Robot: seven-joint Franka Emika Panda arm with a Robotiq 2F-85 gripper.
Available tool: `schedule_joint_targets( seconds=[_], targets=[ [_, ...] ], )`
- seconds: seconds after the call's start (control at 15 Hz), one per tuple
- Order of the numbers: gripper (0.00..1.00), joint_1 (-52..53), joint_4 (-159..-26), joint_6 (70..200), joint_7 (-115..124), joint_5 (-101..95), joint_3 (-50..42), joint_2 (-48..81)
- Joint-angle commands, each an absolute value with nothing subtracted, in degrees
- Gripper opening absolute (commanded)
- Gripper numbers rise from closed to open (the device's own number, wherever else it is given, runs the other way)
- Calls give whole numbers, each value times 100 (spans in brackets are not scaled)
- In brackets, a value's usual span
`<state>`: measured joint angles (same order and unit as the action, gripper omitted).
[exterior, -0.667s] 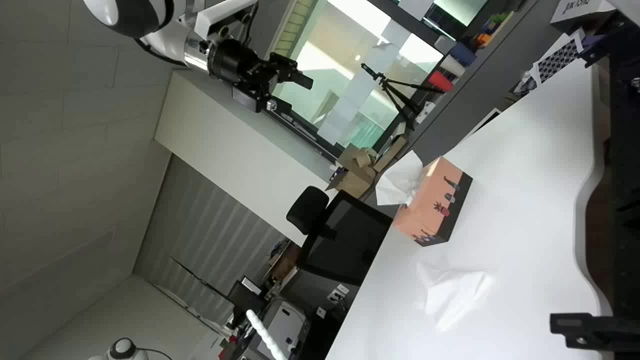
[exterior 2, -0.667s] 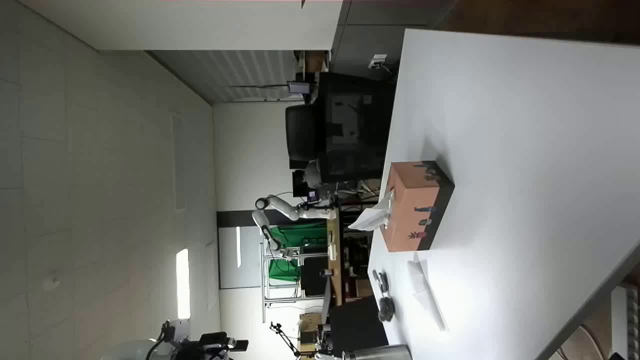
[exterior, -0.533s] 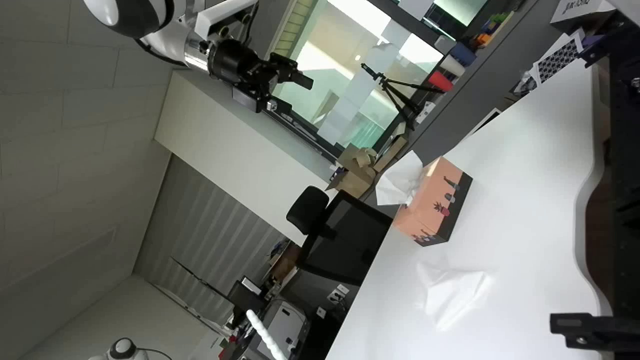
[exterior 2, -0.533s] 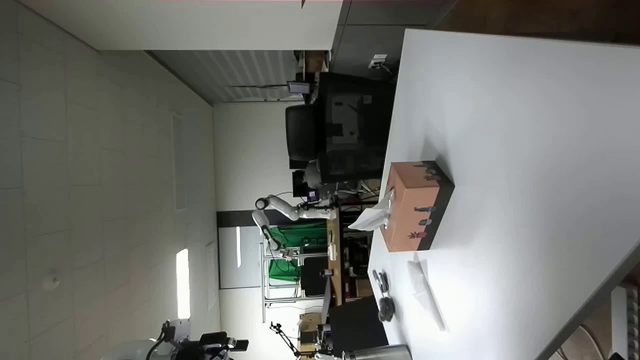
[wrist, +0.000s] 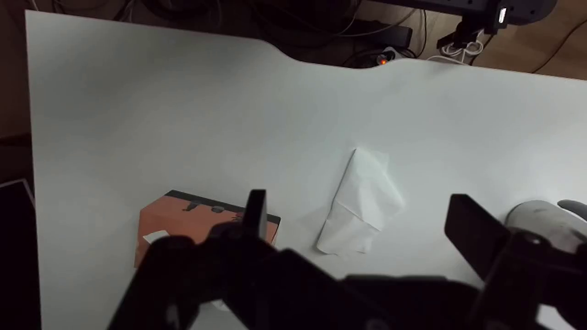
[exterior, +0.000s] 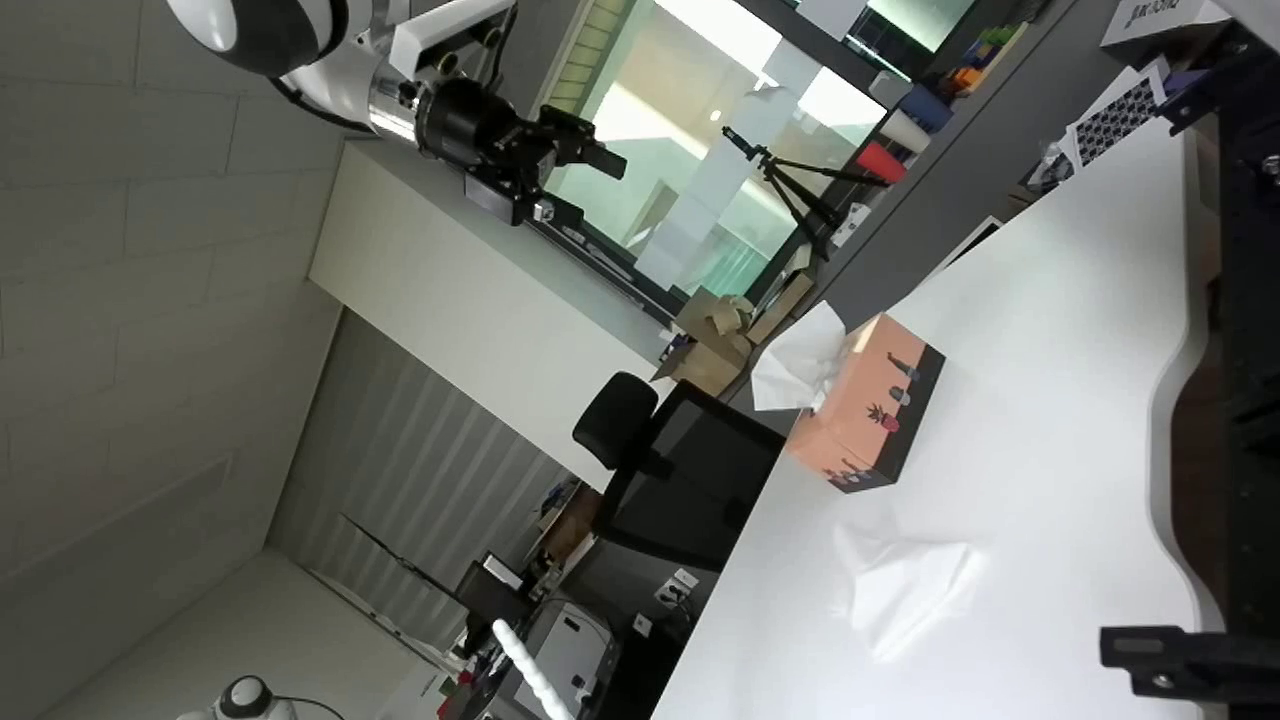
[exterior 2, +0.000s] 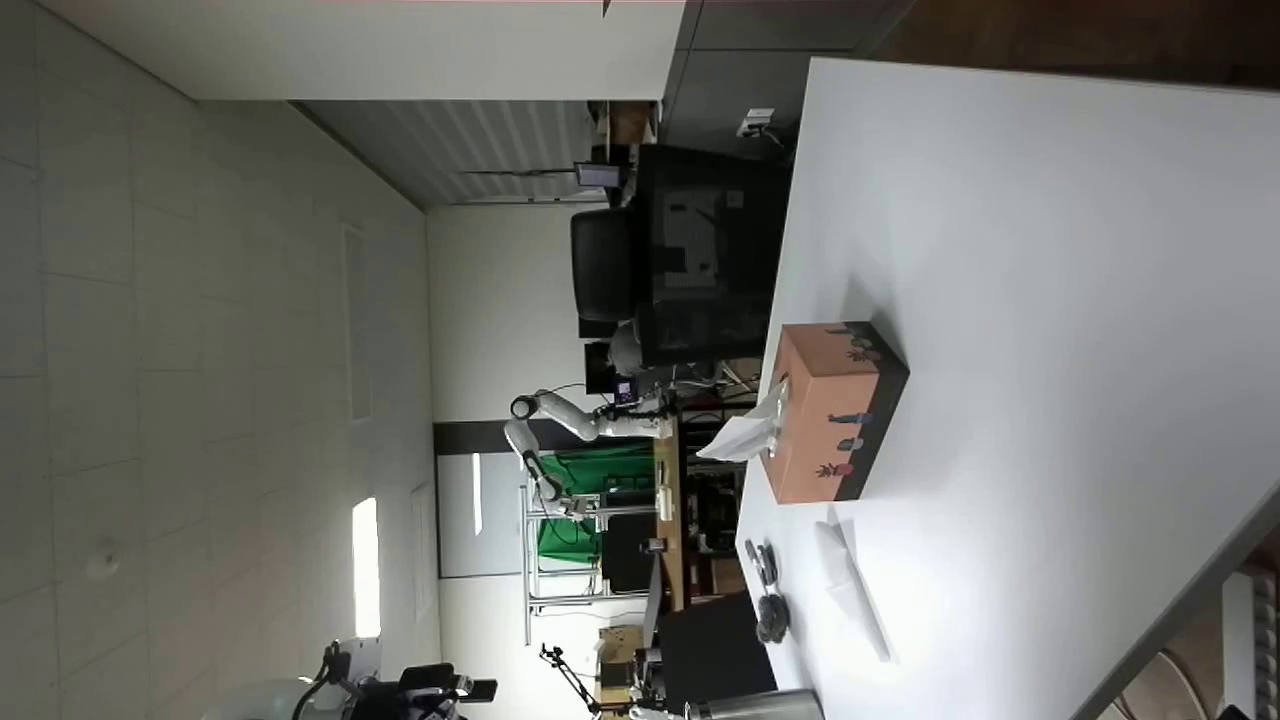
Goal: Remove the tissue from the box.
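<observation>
Tissues of white paper (exterior: 905,590) number two: one lies creased on a single white table (wrist: 183,114), near one oblong orange-and-black cardboard box (exterior: 870,395); the other tissue (exterior: 798,365) pokes out of the box's top. Above, one black two-fingered gripper (wrist: 358,197) stands spread wide, holding nothing.

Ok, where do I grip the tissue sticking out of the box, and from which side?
Probably best: pinch the upper part of the tissue, coming down from above. It rises free and thin from the top of the box, and the open gripper hangs higher up.
</observation>
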<state>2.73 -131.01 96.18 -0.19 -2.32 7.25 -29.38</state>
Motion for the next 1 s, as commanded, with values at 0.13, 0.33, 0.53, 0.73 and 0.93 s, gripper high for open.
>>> schedule_joint_targets(
  seconds=[0.13,0.33,0.53,0.73,0.93],
  targets=[
    [100,-107,-13120,10818,436,-746,434,-2444],
    [100,-328,-12866,11425,-230,-1194,59,-1578],
    [100,-422,-12408,11507,-1316,-1636,-274,-594],
    [100,-482,-11757,11538,-2386,-1846,-482,339],
    [100,-560,-11012,11383,-3438,-1906,-489,1104]
  ],
)
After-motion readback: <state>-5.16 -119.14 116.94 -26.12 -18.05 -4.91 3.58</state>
